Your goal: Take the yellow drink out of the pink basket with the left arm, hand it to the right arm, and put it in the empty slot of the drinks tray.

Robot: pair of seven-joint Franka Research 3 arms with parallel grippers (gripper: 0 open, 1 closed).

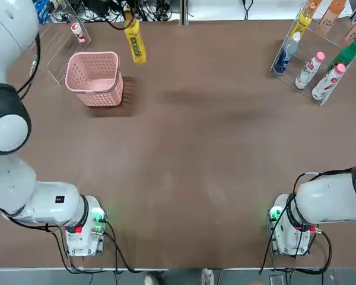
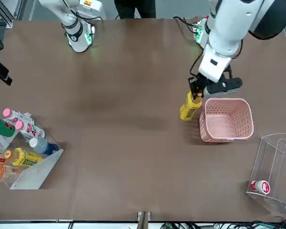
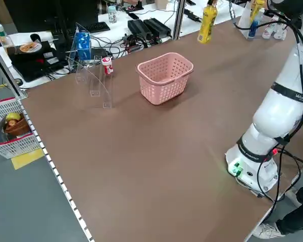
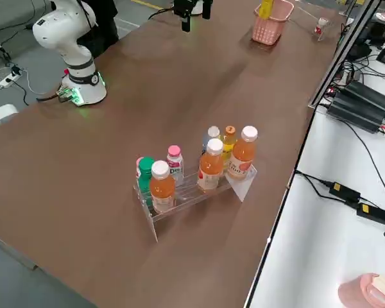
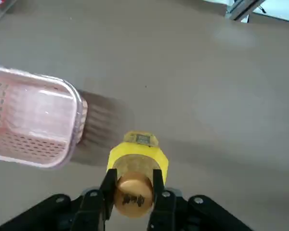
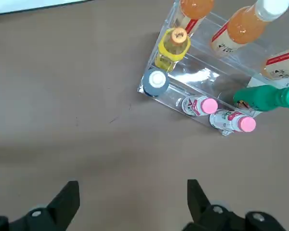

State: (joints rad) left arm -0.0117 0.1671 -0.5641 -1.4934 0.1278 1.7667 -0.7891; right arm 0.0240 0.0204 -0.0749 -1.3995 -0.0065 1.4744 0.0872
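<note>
One yellow drink hangs near-upright, top pinched by our left fingers, at the pink basket's one o'clock from overhead — our spread right fingers wait well apart, roughly three o'clock of it.

Behind the brown tabletop, a white desk is cluttered with cables; grey floor is exposed beside it.

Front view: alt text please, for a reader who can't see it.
The robot's left pincer holds a yellow bottle beside a pink basket, which stands on a brown table. A clear rack of assorted bottles sits at picture left, an acrylic box at right.
</note>
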